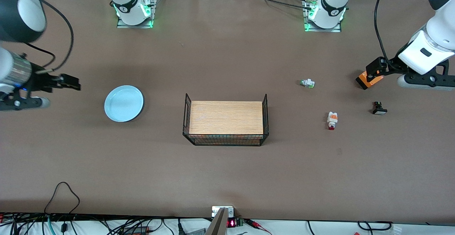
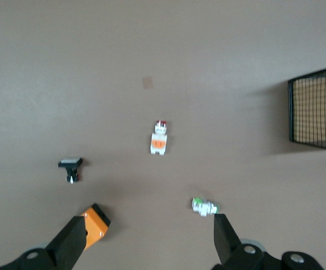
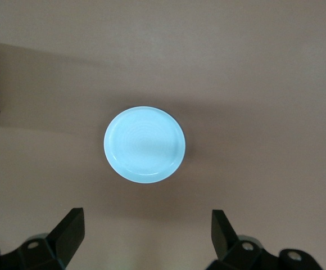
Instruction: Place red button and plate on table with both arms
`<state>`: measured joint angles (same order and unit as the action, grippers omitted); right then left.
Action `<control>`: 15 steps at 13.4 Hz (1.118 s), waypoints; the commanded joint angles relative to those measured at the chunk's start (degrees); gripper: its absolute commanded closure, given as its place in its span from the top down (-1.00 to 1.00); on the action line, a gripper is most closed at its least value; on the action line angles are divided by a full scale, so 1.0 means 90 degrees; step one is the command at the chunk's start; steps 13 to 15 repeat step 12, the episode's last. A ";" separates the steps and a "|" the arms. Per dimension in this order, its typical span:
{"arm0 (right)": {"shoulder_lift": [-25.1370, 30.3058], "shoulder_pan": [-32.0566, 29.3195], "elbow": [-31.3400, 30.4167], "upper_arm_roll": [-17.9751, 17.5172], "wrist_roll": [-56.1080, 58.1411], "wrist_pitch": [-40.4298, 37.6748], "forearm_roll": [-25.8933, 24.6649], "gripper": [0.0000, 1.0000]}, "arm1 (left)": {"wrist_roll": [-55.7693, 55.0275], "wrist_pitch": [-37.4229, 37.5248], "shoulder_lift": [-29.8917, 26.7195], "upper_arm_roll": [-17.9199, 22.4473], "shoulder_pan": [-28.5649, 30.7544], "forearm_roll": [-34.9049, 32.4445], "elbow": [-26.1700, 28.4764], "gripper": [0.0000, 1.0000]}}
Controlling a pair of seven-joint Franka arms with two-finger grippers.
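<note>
The light blue plate (image 1: 123, 103) lies flat on the brown table (image 1: 227, 178) toward the right arm's end, and it shows whole in the right wrist view (image 3: 144, 144). My right gripper (image 1: 69, 82) hangs open and empty, apart from the plate on the side of the table's end (image 3: 146, 219). The red button (image 1: 332, 120), white with an orange band and a red cap, lies on the table toward the left arm's end (image 2: 159, 138). My left gripper (image 1: 375, 69) hovers open and empty, away from the button (image 2: 149, 225).
A wooden board in a black wire frame (image 1: 226, 118) stands mid-table. Near the red button lie a green-tipped white piece (image 1: 307, 83), a black piece with a white cap (image 1: 379, 108) and an orange block (image 1: 369, 79), the last just under the left gripper.
</note>
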<state>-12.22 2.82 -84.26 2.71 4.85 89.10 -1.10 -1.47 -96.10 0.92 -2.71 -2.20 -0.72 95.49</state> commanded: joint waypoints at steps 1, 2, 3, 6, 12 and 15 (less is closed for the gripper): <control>0.0146 -0.0011 0.0183 0.0070 -0.0177 -0.0338 -0.0122 1.00 | 0.0163 0.0278 0.0005 -0.0051 0.0097 0.0080 -0.0161 1.00; 0.0195 -0.0021 0.0134 0.0070 -0.0391 -0.0329 -0.0102 1.00 | 0.0173 0.0278 0.0035 -0.0041 0.0098 0.0070 -0.0190 1.00; 0.0350 -0.0050 -0.0060 0.0070 -0.0547 -0.0281 -0.0064 1.00 | 0.0183 0.0278 0.0054 -0.0031 0.0098 0.0080 -0.0220 1.00; 0.1014 -0.0118 -0.0958 0.0070 -0.0569 0.0158 -0.0044 1.00 | 0.0193 0.0297 0.0054 -0.0021 0.0107 0.0080 -0.0239 1.00; 0.1182 -0.0158 -0.1009 0.0051 -0.0500 -0.0056 -0.0034 1.00 | 0.0193 0.0317 0.0054 -0.0011 0.0098 0.0080 -0.0239 1.00; 0.1182 -0.0158 -0.1009 0.0051 -0.0500 -0.0056 -0.0034 1.00 | 0.0193 0.0317 0.0054 -0.0011 0.0098 0.0080 -0.0239 1.00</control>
